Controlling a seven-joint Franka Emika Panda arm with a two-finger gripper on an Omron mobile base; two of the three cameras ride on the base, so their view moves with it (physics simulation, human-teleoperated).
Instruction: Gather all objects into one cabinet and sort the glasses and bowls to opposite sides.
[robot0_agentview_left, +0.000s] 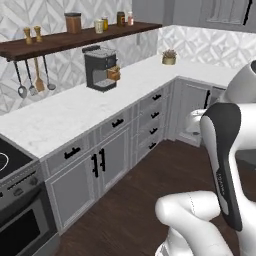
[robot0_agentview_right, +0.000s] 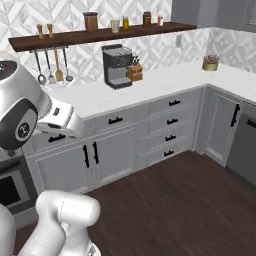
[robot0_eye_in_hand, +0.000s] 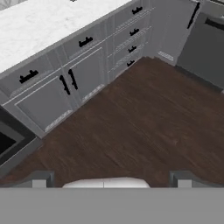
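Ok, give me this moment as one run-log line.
gripper: open, empty, over the wood floor | facing base cabinets | coffee machine on counter | cups, bowl: not reached

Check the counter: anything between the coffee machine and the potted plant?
Only a knife block. In both base views the white counter runs bare from the small brown knife block, right beside the coffee machine, to the potted plant.

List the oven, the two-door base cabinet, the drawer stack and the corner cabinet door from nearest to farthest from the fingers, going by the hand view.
1. oven, lower left, closest to the fingers.
2. two-door base cabinet, left of centre.
3. drawer stack, upper middle.
4. corner cabinet door, top right, farthest.
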